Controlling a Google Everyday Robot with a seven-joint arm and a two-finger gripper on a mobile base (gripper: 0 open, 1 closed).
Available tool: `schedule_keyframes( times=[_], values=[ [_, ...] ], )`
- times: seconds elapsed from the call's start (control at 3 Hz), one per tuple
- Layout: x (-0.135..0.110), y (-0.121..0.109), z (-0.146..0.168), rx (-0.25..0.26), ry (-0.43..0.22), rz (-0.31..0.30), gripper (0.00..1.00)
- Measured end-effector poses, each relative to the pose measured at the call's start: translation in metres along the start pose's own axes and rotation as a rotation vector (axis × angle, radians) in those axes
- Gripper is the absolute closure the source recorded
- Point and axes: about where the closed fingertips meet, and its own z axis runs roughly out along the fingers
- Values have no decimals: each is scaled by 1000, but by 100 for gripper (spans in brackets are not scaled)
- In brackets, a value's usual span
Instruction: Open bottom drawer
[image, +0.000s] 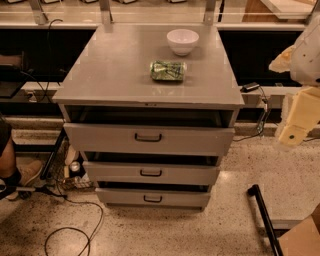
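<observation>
1. Speckled floor (235, 225): a black cable (70, 234) loops at left and a black bar (262, 215) lies at right.
2. The bottom drawer (152, 198) is lowest in the grey cabinet, with a dark gap above its front.
3. The tool (295, 131) hangs right of the cabinet, apart from it; it is released.
4. On the surface (110, 75) lies a green can (168, 70), with a white bowl (182, 41) behind it.

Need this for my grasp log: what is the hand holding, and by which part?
Nothing: the hand hangs at the right edge, apart from the bottom drawer.
</observation>
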Motion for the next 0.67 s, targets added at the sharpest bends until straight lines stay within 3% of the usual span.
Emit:
schedule_keyframes(
  times=[0.33, 0.67],
  values=[
    [0, 0, 0, 0, 0, 0, 0],
    [5, 16, 30, -65, 3, 12, 0]
  ],
)
